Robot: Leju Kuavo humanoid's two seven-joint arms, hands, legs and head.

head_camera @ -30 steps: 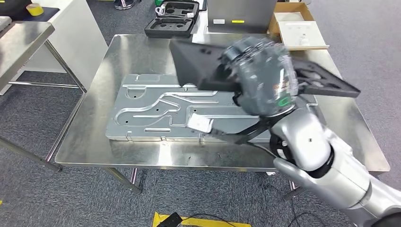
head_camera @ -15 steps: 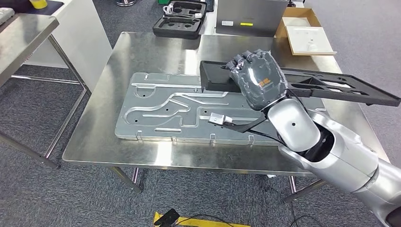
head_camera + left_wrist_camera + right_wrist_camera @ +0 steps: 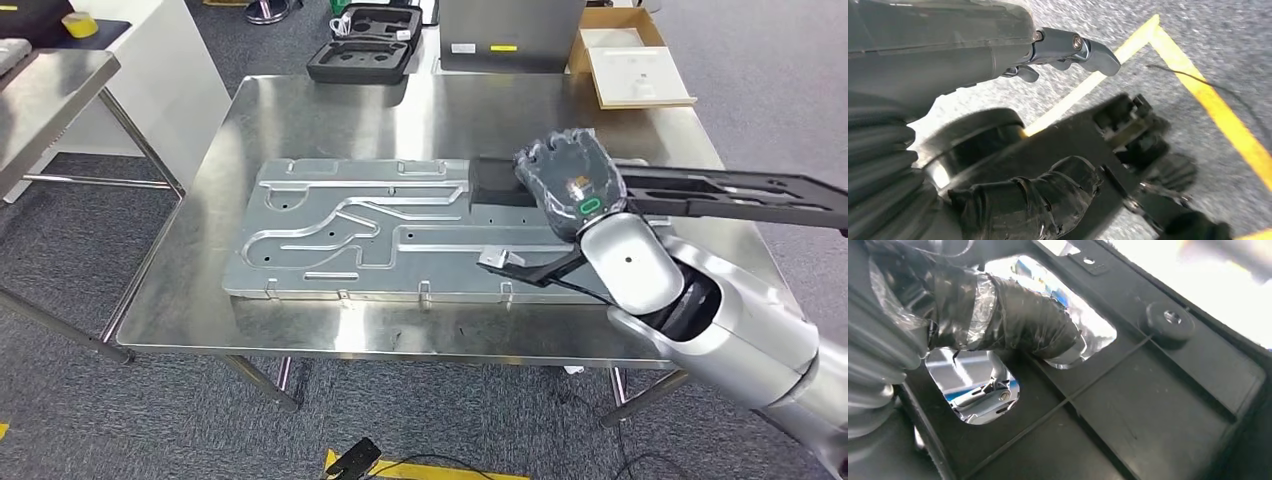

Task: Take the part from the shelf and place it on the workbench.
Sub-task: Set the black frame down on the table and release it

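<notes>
The right hand (image 3: 570, 180) grips the long black plastic part (image 3: 700, 192), fingers (image 3: 1018, 320) hooked through its opening, above the steel table (image 3: 330, 110) near its right edge, long axis running left-right. The left hand (image 3: 1038, 200) hangs with fingers curled, holding nothing.

One black part (image 3: 720, 195), one stamped metal plate (image 3: 370, 228), two steel tables (image 3: 320, 110), one cardboard box (image 3: 632, 62), one open black case.

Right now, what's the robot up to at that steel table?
The robot's right hand grips a long black plastic part and holds it over the steel workbench, above the right end of a stamped metal panel that lies flat there. Whether the part touches anything yet can't be told. The right wrist view shows fingers hooked through a cutout in it. The left hand hangs over the floor, holding nothing.
</notes>
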